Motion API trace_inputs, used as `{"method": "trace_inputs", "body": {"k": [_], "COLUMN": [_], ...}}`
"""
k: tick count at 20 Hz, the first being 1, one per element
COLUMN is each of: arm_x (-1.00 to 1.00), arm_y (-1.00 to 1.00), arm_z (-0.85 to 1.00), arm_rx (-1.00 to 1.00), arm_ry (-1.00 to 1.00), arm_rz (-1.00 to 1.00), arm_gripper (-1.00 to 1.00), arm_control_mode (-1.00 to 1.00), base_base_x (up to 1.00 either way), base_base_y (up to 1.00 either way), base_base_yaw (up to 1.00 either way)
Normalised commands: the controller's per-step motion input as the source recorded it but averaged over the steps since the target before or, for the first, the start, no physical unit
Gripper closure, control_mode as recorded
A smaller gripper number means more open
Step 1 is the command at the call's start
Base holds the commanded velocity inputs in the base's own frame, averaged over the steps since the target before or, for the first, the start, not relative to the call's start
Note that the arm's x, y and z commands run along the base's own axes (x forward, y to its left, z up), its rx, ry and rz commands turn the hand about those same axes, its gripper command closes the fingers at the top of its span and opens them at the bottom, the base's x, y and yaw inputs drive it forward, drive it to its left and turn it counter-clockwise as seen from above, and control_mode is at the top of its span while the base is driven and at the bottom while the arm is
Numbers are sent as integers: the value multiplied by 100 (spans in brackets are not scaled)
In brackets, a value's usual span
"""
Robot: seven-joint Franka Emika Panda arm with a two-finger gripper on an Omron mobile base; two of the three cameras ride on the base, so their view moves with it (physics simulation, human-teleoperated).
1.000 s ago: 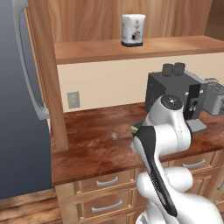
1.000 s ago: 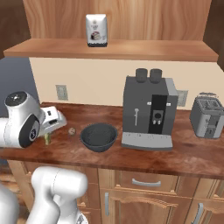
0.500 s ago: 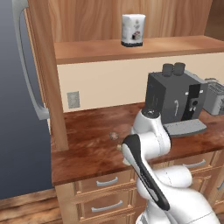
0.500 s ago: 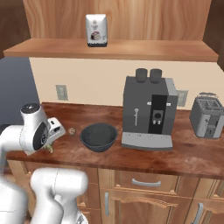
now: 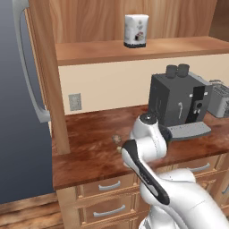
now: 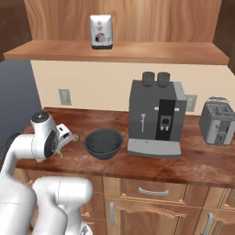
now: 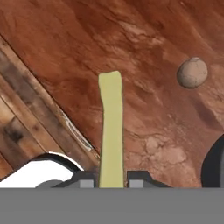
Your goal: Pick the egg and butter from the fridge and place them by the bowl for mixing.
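Note:
In the hand view my gripper (image 7: 111,177) is shut on the butter (image 7: 110,131), a thin yellow-olive stick that points away from the hand over the wooden counter near its front edge. The egg (image 7: 192,72), a tiny tan ball, lies on the counter beyond and to one side of the butter's tip. From the right base view the egg (image 6: 75,137) rests just left of the dark bowl (image 6: 103,143), with my hand (image 6: 63,136) close beside it. The egg (image 5: 116,139) also shows from the left base view. The grey fridge (image 5: 18,112) stands at the left, door closed.
A dark coffee machine (image 6: 156,119) stands right of the bowl, a toaster (image 6: 218,121) farther right. A white canister (image 6: 101,31) sits on the shelf above. A wooden post (image 5: 47,80) separates fridge and counter. Drawers (image 5: 105,197) run below the counter.
The arm has folded down and swung left toward the counter's front, still gripping the butter. Egg and bowl have stayed put.

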Motion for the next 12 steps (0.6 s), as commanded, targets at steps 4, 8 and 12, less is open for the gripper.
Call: {"method": "trace_inputs", "body": {"k": [4,8,12], "arm_x": [83,66,53], "arm_y": [0,3,4], "arm_z": [-21,-18,-24], "arm_rx": [0,-2,-5], "arm_ry": [0,0,0], "arm_rz": [1,0,0], "arm_gripper": [100,100,100], "arm_control_mode": [-100,-100,-100], "base_base_x": [0,0,0], "base_base_y": [0,0,0], "base_base_yaw": [0,0,0]}}
